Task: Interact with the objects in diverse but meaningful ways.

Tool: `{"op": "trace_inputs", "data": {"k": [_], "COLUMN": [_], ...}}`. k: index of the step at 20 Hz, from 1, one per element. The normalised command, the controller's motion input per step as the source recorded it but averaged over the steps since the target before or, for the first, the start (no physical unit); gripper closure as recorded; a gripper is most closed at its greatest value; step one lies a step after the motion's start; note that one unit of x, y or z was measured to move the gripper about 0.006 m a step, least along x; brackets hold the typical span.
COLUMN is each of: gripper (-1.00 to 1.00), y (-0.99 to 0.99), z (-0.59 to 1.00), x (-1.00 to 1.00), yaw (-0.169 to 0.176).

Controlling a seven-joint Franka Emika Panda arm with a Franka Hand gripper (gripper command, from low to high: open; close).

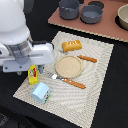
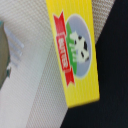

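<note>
Filling the wrist view, the yellow packet is seen standing at the placemat's edge, beside the pale blue carton. The gripper is poised above it; its opening cannot be told.

1. Packet: yellow w/ red ribbon mark, pale blue oval, black-and-white cow, green below.
2. Carton, near mat's front edge: pale blue, lighter top.
3. Bread loaf: orange, ridged.
4. Plate: tan.
5. Knife & fork: orange-brown wooden handles.
6. Mat: cream, fine weave.
7. Pots: dark grey, on reddish-brown board.
8. Table: black.
9. Arm: white & grey.
</note>
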Motion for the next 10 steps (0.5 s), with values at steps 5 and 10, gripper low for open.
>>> {"op": "trace_inputs", "data": {"k": [5, 10], "gripper": [-1.00, -1.00], "y": [0.53, 0.45], "z": [0.06, -0.03], "x": [0.13, 0.06], "yaw": [0.205, 0.235]}}
